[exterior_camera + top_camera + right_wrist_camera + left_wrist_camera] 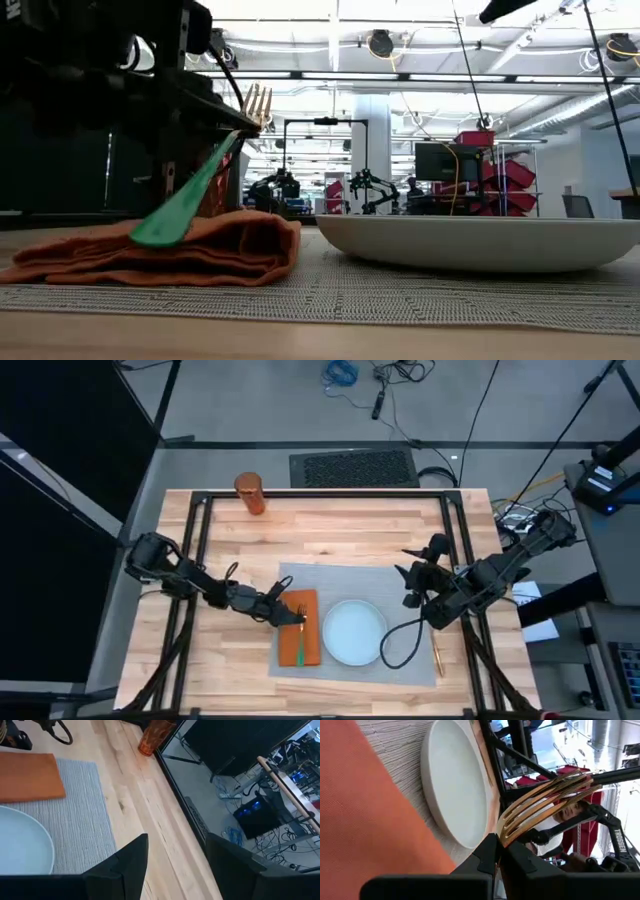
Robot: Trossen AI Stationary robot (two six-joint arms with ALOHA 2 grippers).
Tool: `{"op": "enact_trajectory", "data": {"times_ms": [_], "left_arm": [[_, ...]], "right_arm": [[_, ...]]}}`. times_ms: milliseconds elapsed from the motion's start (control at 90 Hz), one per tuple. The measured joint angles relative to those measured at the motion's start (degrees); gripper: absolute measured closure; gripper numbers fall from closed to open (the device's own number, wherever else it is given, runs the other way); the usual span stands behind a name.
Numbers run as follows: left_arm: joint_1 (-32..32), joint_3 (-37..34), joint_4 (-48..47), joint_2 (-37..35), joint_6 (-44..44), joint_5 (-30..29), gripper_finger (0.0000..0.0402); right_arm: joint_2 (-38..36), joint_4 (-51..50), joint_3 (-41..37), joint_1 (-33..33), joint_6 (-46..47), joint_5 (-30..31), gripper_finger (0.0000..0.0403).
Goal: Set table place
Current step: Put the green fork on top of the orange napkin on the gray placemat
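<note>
Two dark arms reach in over the table (230,530) from either side; the left gripper (292,615) sits over the orange napkin (298,630) with its fingers clamped on a fork (195,185), which slants with its green handle resting on the folded cloth and its gold tines raised in the air; from the left wrist the tines (547,802) splay out just past the closed fingertips (487,852); the napkin lies on the left part of the grey placemat (350,575), just beside the pale-blue plate (354,632), which sits round and bare near the mat's middle; the orange tumbler (250,493) stands upright well apart, at the far edge of the table towards the left; another gold piece of cutlery (437,658) lies on the wood just beside the mat's right edge, though I cannot tell which piece it is; the right gripper (415,572) hangs above the mat's far right corner, its two fingers (127,860) spread wide with nothing between them; a black cable (395,645) loops over the mat's right side.
</note>
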Motion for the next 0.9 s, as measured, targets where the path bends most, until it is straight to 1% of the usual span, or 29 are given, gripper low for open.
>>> {"op": "enact_trajectory", "data": {"times_ms": [389, 544, 667, 900], "left_arm": [[0.21, -0.1, -3.72, 0.0, -0.02, -0.42, 0.0401], [0.45, -2.92, -3.44, -0.02, -0.23, -0.92, 0.0401], [0.55, -5.56, -0.14, -0.11, -0.71, -3.54, 0.04], [1.48, -6.27, 0.14, -0.15, -1.08, -4.68, 0.0373]], "right_arm": [[0.0, 0.22, 0.0, 0.02, 0.0, -0.42, 0.022], [0.0, 0.24, 0.0, 0.04, 0.02, -0.42, 0.022], [0.0, 0.26, 0.0, 0.06, 0.04, -0.42, 0.022], [0.0, 0.31, 0.0, 0.15, 0.74, -0.42, 0.022]]}}
